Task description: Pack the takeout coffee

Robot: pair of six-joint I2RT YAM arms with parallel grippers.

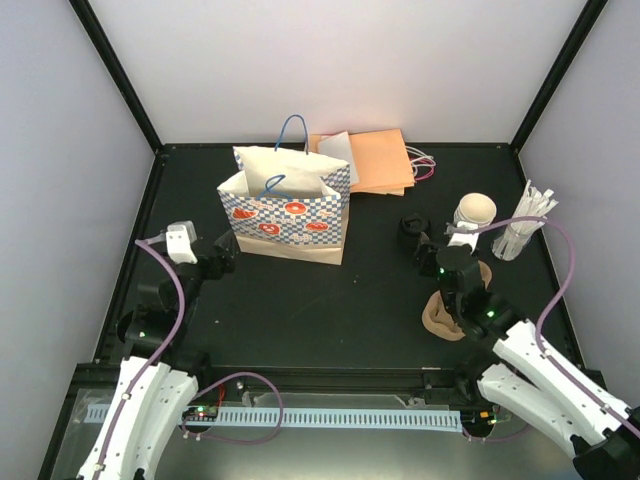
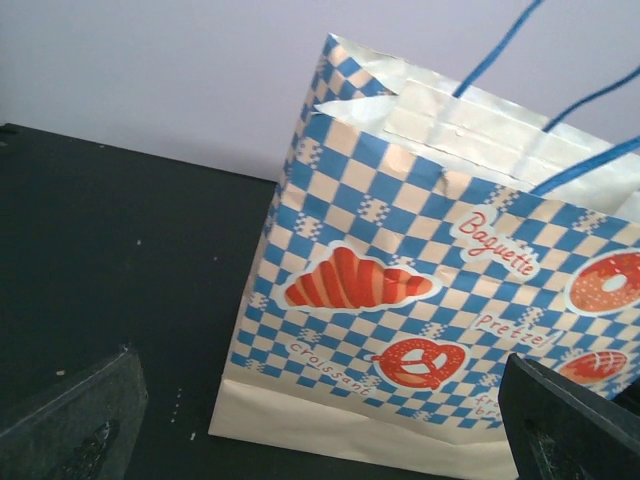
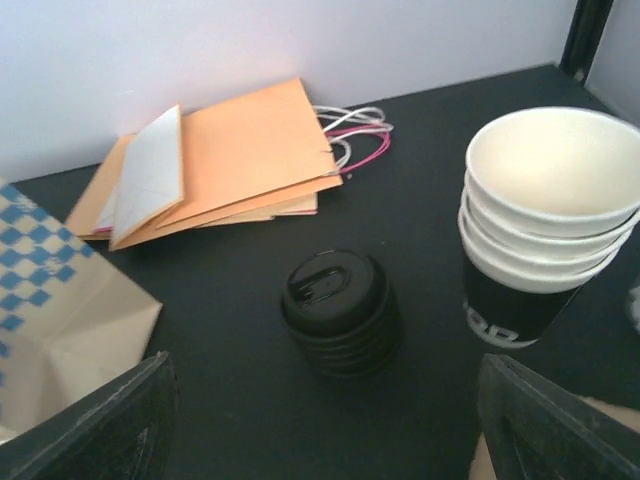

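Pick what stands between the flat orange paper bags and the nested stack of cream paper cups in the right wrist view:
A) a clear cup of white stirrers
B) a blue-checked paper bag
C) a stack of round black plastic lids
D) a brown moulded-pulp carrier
C: the stack of round black plastic lids stands between the flat orange paper bags and the nested stack of cream paper cups, touching neither.
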